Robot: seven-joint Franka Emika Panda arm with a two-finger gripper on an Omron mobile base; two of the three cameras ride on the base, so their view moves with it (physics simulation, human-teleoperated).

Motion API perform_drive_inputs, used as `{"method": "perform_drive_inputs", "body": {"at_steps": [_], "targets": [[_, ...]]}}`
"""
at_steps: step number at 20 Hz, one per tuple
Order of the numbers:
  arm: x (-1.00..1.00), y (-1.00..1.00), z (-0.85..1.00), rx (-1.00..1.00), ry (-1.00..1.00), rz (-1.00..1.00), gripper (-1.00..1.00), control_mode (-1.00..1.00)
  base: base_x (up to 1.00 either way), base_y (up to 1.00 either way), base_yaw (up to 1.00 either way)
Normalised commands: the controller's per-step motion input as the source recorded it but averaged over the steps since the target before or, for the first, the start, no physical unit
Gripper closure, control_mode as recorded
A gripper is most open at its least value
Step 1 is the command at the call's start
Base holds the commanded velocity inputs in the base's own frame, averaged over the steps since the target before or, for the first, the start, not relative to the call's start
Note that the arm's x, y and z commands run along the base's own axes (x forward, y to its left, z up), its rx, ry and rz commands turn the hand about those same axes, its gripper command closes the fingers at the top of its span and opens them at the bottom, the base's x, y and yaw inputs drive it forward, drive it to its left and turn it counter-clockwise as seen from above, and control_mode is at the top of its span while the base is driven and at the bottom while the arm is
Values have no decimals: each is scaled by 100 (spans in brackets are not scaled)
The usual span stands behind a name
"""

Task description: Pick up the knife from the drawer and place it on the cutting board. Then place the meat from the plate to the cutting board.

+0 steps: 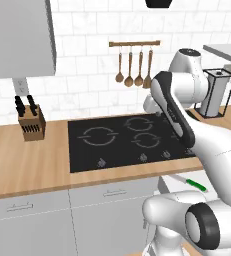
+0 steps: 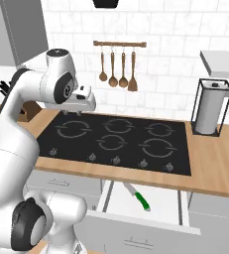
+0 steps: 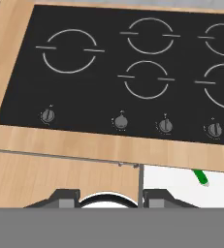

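The drawer [image 2: 161,201] stands pulled out below the counter, right of the arm's base. In it lies the knife [image 2: 141,198], green handle toward the front and pale blade toward the stove; its handle shows too in the left base view [image 1: 195,184] and the hand view [image 3: 200,177]. My gripper [image 2: 87,105] hangs above the cooktop's front left, well up and left of the drawer. In the hand view the gripper [image 3: 111,198] looks down on the counter edge, its fingertips [image 3: 65,196] apart with nothing between them. The cutting board, the meat and the plate are out of view.
A black cooktop [image 1: 122,140] with a row of knobs fills the counter's middle. A wooden knife block [image 1: 31,122] stands at the left, wooden utensils [image 2: 118,64] hang on the wall, and a paper towel holder [image 2: 210,106] stands at the right.
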Motion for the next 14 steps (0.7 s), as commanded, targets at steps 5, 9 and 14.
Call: {"method": "perform_drive_inputs", "body": {"at_steps": [5, 9, 14], "targets": [[-3, 0, 0, 0, 0, 0, -100, 100, -17, -1, 0], [0, 0, 0, 0, 0, 0, -100, 100, -48, -14, 0], [0, 0, 0, 0, 0, 0, -100, 100, -52, -37, -1]]}}
